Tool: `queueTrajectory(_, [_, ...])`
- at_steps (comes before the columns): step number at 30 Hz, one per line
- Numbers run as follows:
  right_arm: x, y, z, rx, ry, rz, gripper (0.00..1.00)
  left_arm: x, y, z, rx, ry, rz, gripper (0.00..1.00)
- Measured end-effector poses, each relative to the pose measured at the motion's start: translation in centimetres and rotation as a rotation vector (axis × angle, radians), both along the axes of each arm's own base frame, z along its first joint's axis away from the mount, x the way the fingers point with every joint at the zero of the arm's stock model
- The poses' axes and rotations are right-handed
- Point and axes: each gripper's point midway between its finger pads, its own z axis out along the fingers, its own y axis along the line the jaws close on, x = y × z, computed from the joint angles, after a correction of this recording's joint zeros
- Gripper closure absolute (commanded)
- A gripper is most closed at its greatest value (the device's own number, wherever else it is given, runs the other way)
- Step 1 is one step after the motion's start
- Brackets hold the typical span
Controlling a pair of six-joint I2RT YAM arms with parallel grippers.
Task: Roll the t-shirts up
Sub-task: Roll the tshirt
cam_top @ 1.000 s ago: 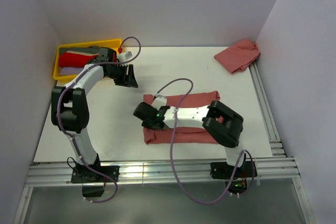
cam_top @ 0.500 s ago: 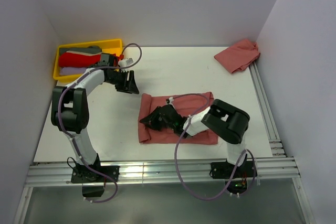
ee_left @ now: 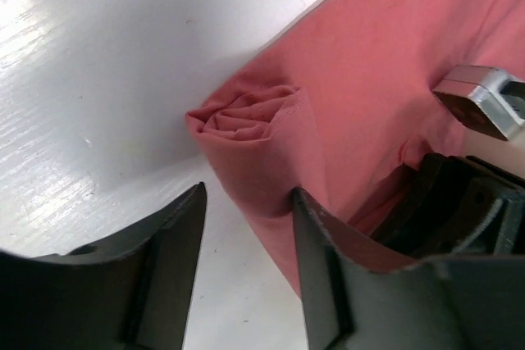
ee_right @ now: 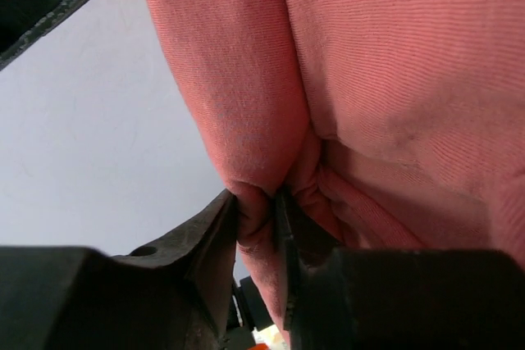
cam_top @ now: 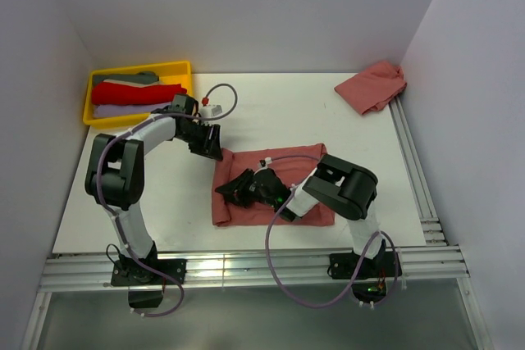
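A salmon-red t-shirt (cam_top: 287, 202) lies folded at the table's middle, its left edge turned into a loose roll (ee_left: 254, 120). My right gripper (cam_top: 238, 188) lies low at that left edge, shut on a pinched fold of the cloth (ee_right: 258, 211). My left gripper (cam_top: 212, 143) is at the shirt's far left corner, open. In the left wrist view the roll's end sits just ahead of the left gripper (ee_left: 248, 194), with cloth against one finger (ee_left: 328, 260). A second t-shirt (cam_top: 373, 85) lies crumpled at the far right.
A yellow tray (cam_top: 182, 65) with folded red, grey and lilac clothes stands at the far left, close behind my left arm. Walls close in the back and both sides. A metal rail (cam_top: 414, 170) runs along the table's right edge.
My left gripper has moved from beside the tray down to the shirt's far left corner. My right arm has turned, and the shirt's left edge has bunched and shifted slightly left.
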Motion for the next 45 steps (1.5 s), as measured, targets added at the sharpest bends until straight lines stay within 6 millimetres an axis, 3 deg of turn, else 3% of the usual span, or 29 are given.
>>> queueTrajectory(4, [0.0,-0.1,-0.2,-0.009,0.007,-0.003,0.61,0.0,-0.2,-0.4,0.046,-0.016,-0.010,0.53])
queueTrajectory(9, [0.3,-0.9,-1.0,-0.145,0.021,-0.024,0.55,0.0,-0.4,-1.3,0.132,-0.031,-0.017,0.57])
queueTrajectory(16, [1.3,-1.8,0.9,-0.394,-0.037,-0.077,0.51,0.2,-0.3,-2.5,0.208,-0.023,-0.027,0.57])
queueTrajectory(23, [0.7,-2.6,2.2,-0.642,-0.102,-0.093,0.53,0.3,-0.3,-2.4,0.240,-0.027,-0.030,0.56])
queueTrajectory(29, [1.3,-0.2,5.9,-0.717,-0.199,-0.072,0.55,0.3,-0.3,-2.4,0.252,-0.029,-0.031,0.57])
queueTrajectory(31, [1.7,0.8,6.2,-0.729,-0.219,-0.058,0.55,0.3,-0.3,-2.4,0.254,-0.028,-0.031,0.57])
queueTrajectory(35, [2.3,2.0,4.7,-0.789,-0.228,-0.028,0.56,0.3,-0.3,-2.4,0.256,-0.029,-0.034,0.55])
queueTrajectory(40, [2.1,1.1,1.0,-0.908,-0.195,0.009,0.55,0.3,-0.2,-2.4,0.259,-0.036,-0.045,0.50])
queueTrajectory(45, [2.0,0.4,0.5,-0.946,-0.187,0.007,0.53,0.4,-0.2,-2.4,0.263,-0.042,-0.050,0.42])
